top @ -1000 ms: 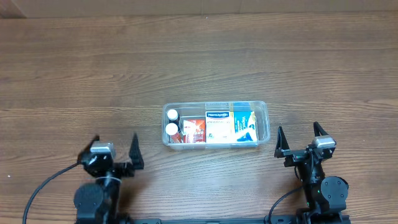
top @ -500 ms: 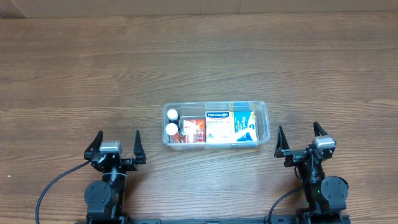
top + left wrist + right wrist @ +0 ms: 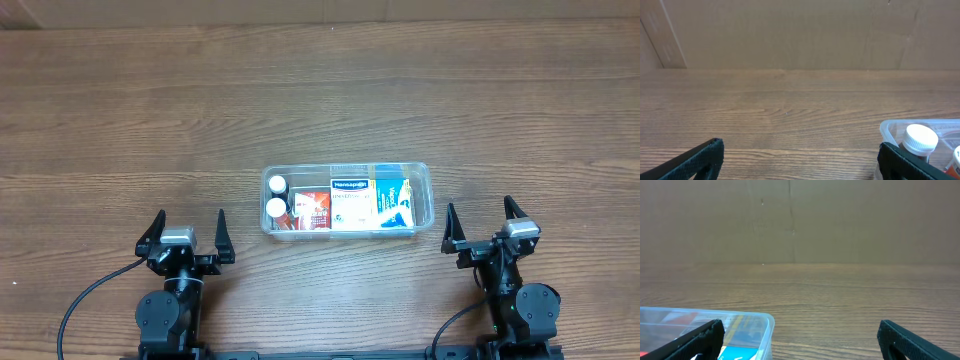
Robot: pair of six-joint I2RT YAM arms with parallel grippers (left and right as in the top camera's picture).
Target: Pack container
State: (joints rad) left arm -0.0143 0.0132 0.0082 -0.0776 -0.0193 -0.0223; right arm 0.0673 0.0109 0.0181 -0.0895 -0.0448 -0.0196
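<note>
**Tub packed at mid-table, both grippers spread and empty**

The wooden table (image 3: 320, 100) fills the overhead view. Near its middle, a little toward the robot, sits the container (image 3: 348, 166), a clear tub lying lengthwise across the table. The left gripper (image 3: 190, 216) sits near the front edge, off the tub's left end, with its jaws wide apart and nothing between them. The right gripper (image 3: 479, 206) sits just off the tub's right end, likewise spread and empty. Neither touches the tub.

Inside, from right to left, are a blue-and-white box (image 3: 393, 203), a white box (image 3: 350, 203) with a blue label, and a red box (image 3: 314, 210). Two white-capped bottles (image 3: 276, 185) stand at the left end, one behind the other.
</note>
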